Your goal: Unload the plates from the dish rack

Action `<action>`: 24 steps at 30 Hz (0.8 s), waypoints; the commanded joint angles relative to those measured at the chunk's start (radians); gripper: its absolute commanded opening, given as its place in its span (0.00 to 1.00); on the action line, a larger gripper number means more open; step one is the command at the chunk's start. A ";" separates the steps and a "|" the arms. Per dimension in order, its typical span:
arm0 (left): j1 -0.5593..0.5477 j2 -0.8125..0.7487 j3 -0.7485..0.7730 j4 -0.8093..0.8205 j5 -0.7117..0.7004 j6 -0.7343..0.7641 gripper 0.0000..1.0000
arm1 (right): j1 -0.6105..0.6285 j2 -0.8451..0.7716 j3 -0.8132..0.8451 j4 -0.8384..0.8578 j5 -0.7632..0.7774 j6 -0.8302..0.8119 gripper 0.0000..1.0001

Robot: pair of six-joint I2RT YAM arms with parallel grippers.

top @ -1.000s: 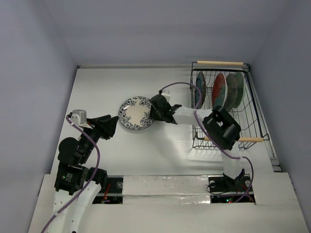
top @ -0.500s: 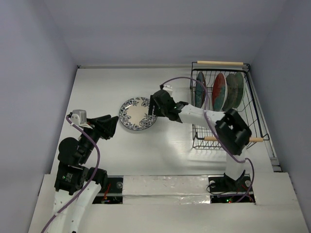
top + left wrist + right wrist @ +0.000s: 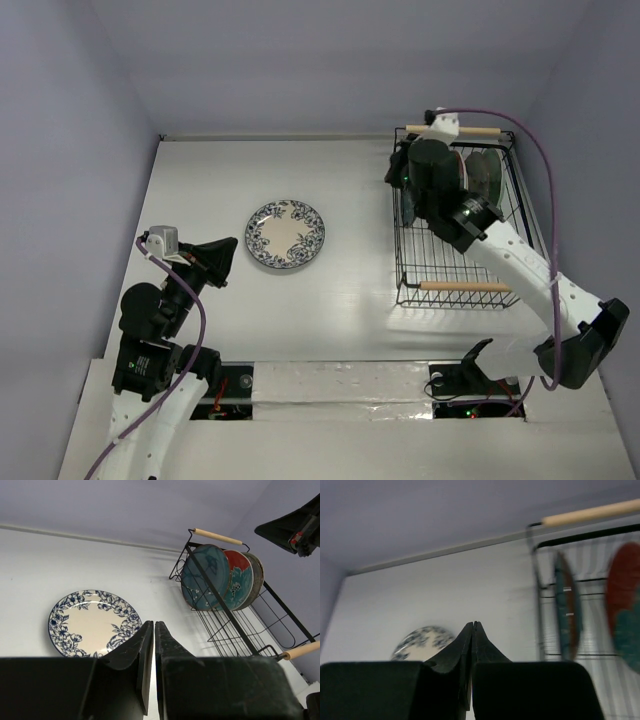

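Floral plate: the white-blue floral plate (image 3: 285,234) lies flat and face up on the table (image 3: 350,290). It is left of the dish rack (image 3: 220,606) and well apart from it, and nothing touches it. It looks already unloaded.
Plates in rack: the rest stand on edge in a close row at the rack's far end, held upright by the wires. The dark teal plate (image 3: 205,577) is nearest the open table. The red-and-teal plate (image 3: 239,580) is just behind it, and a grey-brown rim (image 3: 258,575) lies beyond. I cannot tell whether a fourth hides behind them.
Right gripper: the right gripper (image 3: 472,626) has its fingers pressed together and is empty. The arm reaches over the rack's far left corner, above the plates, probably to fetch the next one. The jaws would have to part before they could take a rim.
Left gripper: the left gripper (image 3: 153,626) is also clenched on nothing. It sits low at the near left of the table, aimed at the floral plate but apart from it, and seems to be waiting out of the way.
In the way: the rack's left wire wall and the far wooden handle (image 3: 480,130) stand close to the teal plate. A lift probably has to go upward before it can go sideways.
Also around: the near wooden handle (image 3: 468,286) sits on the rack's front edge. A purple cable (image 3: 545,170) arcs over the rack. Plain pale walls enclose the table.
Hidden: from above, the right arm covers most of the racked plates. The right wrist view is blurred.
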 commanded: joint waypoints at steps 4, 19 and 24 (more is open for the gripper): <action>0.003 0.007 0.013 0.036 0.006 0.005 0.03 | -0.194 0.010 -0.023 -0.167 0.124 -0.107 0.30; 0.003 0.007 0.012 0.040 0.015 0.005 0.40 | -0.281 0.352 0.163 -0.248 0.118 -0.170 0.58; 0.003 0.006 0.012 0.036 0.011 0.004 0.41 | -0.301 0.444 0.203 -0.274 0.144 -0.172 0.45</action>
